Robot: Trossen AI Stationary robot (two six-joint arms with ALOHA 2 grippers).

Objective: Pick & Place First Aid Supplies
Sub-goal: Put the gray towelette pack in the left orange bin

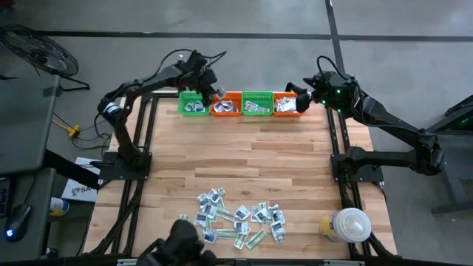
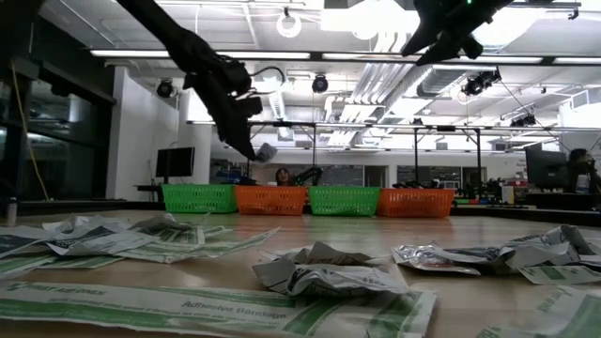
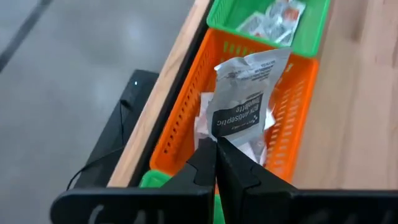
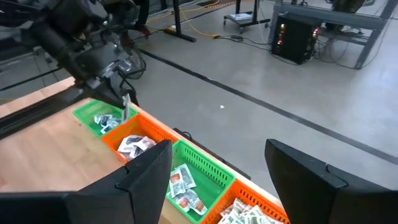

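Observation:
Four small baskets stand in a row along the table's far edge: green (image 1: 194, 103), orange (image 1: 225, 106), green (image 1: 257, 103), orange (image 1: 287, 106), each with packets inside. My left gripper (image 1: 213, 89) hovers over the left orange basket (image 3: 186, 124), shut on a white-grey packet with a dark label (image 3: 244, 93). My right gripper (image 4: 219, 155) stands open and holds nothing, above the row's right end (image 1: 303, 96). Many first aid supplies (image 1: 238, 219) lie in a loose pile near the table's front edge. My left gripper pinches the packet by its near end (image 3: 217, 138) between its two fingers, at their free ends. The fingers slant down toward the far edge. The packet sticks out beyond the fingertips, crumpled, lifted clear above the orange basket (image 2: 266, 150).
A big white round lidded container (image 1: 346, 225) stands at the near right corner. The broad middle of the wooden table (image 1: 244, 155) is bare. Crumpled packets and pale-green strips (image 2: 319, 272) fill the foreground of the low view.

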